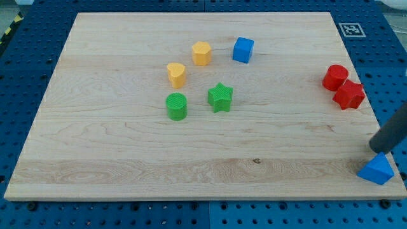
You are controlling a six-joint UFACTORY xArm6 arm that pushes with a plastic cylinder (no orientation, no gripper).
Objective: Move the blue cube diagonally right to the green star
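Note:
The blue cube [243, 49] sits on the wooden board [127, 146] near the view's top, right of centre. The green star [220, 97] lies below it and slightly to the left, a short gap apart. My rod enters from the view's right edge, and my tip [376, 150] rests at the board's lower right, just above a blue triangular block [377, 170]. The tip is far to the right of and below both the blue cube and the green star.
A yellow hexagonal block [201, 53] and a yellow block [176, 74] lie left of the blue cube. A green cylinder [177, 106] stands left of the star. A red cylinder [334, 77] and a red star-like block [349, 95] sit at the right edge.

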